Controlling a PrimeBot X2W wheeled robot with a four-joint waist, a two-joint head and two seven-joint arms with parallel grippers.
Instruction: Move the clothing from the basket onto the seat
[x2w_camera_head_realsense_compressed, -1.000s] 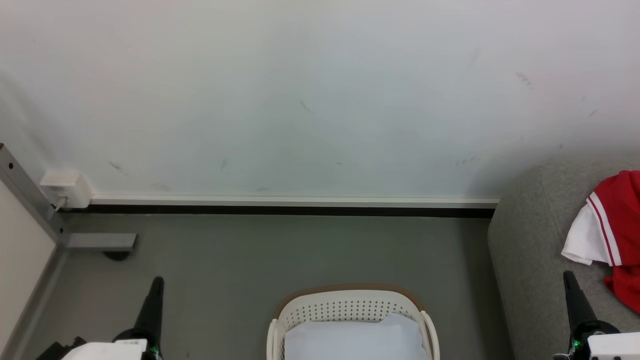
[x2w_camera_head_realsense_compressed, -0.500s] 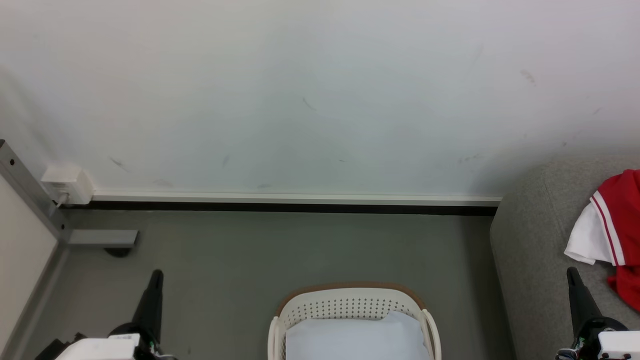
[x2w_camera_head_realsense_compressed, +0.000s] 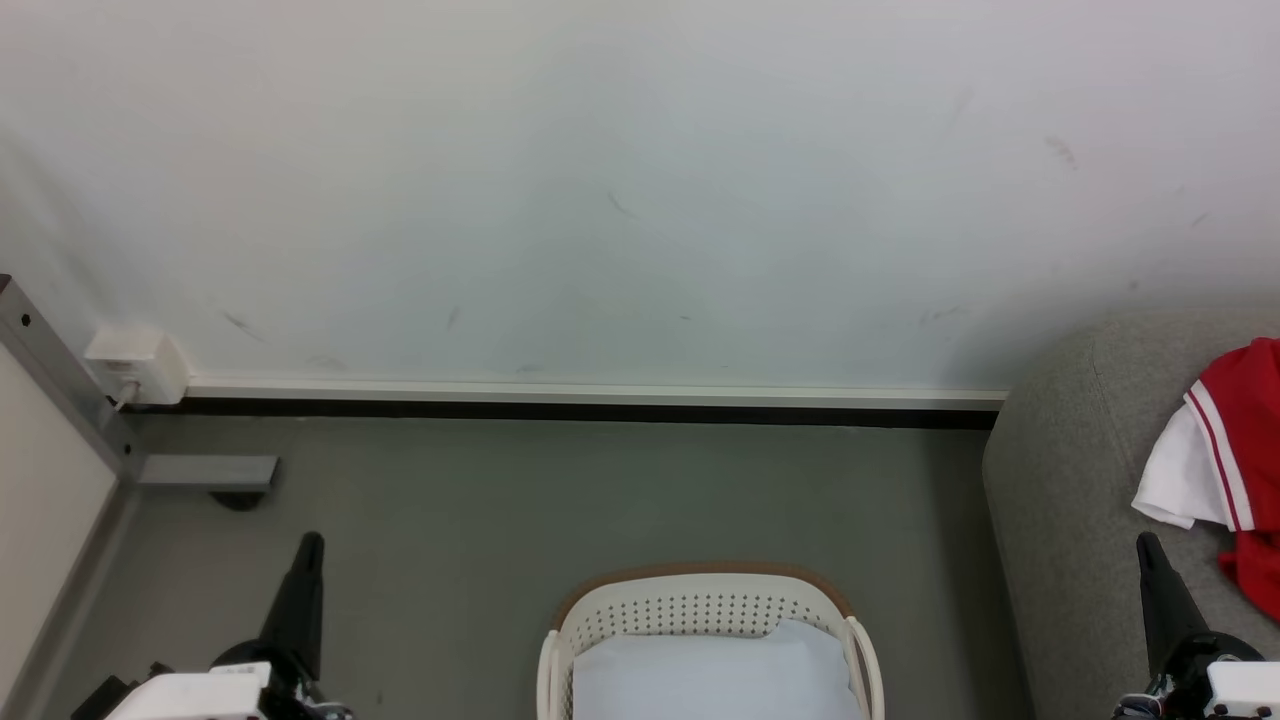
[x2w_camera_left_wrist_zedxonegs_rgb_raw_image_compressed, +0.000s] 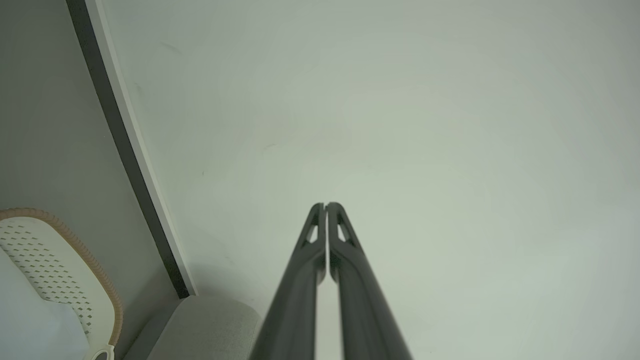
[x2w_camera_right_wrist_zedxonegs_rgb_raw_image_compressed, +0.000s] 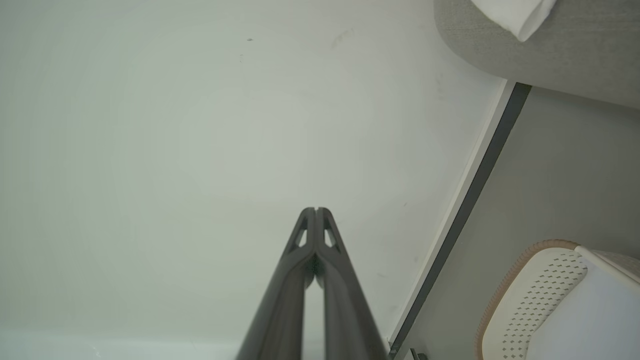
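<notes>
Room: pale scuffed wall (x2w_camera_head_realsense_compressed: 640, 180) above a grey floor (x2w_camera_head_realsense_compressed: 560, 500), with a dark baseboard (x2w_camera_head_realsense_compressed: 590, 412) where they meet.

Item 1, the seat (x2w_camera_head_realsense_compressed: 1060, 480): grey upholstered, with a rounded end, at my right against the wall.

Item 2, the basket (x2w_camera_head_realsense_compressed: 700, 605): cream, perforated, brown-rimmed, on the floor dead ahead between my two arms. Its near end is cut off below the head view. What I can see inside is a pale liner sheet (x2w_camera_head_realsense_compressed: 710, 680) and no red.

Item 3, the clothing (x2w_camera_head_realsense_compressed: 1245, 430): red with a white panel and stripe trim, lying on the seat and running off the right edge of the view.

Item 4, right gripper (x2w_camera_head_realsense_compressed: 1148, 545): fingers pressed together and empty, showing against the seat just left of the clothing. It is the nearer arm to the clothing.

Item 5, left gripper (x2w_camera_head_realsense_compressed: 311, 545): likewise closed on nothing, over the floor left of the basket.

I judge the transfer done as far as I can see. Any leftover would lie in the basket's hidden near end, midway between both arms.
</notes>
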